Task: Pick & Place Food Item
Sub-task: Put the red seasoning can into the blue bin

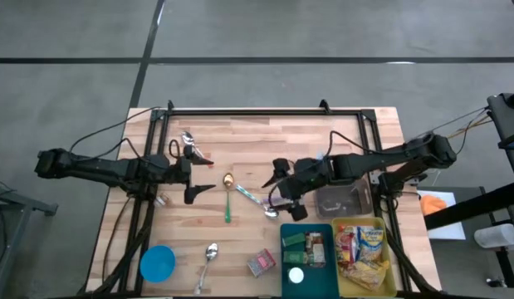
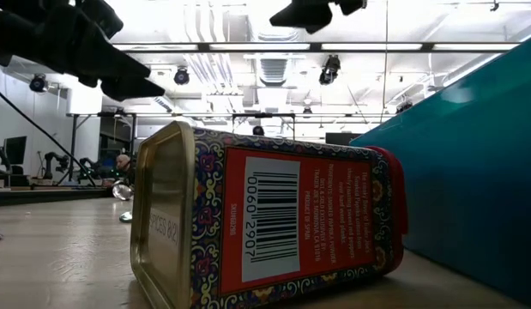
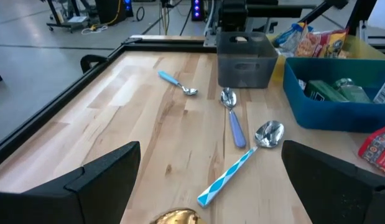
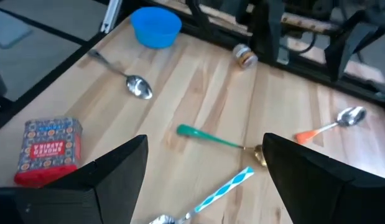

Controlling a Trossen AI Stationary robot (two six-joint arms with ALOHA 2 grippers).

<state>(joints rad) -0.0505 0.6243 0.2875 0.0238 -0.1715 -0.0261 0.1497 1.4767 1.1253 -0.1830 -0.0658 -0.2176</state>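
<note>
A red patterned tin (image 1: 261,262) lies on its side on the wood table, near the front edge; it fills the low view (image 2: 265,223) and shows in the right wrist view (image 4: 46,149). My right gripper (image 1: 283,189) hovers open above the table's middle, beyond the tin, nothing between its fingers (image 4: 204,140). A teal bin (image 1: 307,267) with food packs and a yellow bin (image 1: 391,274) of snack packets stand at the front right. My left gripper (image 1: 194,176) waits open at the table's left, with nothing in it (image 3: 211,146).
Several spoons lie about the middle: a green-handled one (image 1: 227,203), a blue-striped one (image 1: 250,196), an orange-handled one (image 1: 197,151) and a silver one (image 1: 208,256). A blue bowl (image 1: 157,262) sits front left. A grey box (image 1: 344,199) stands behind the bins.
</note>
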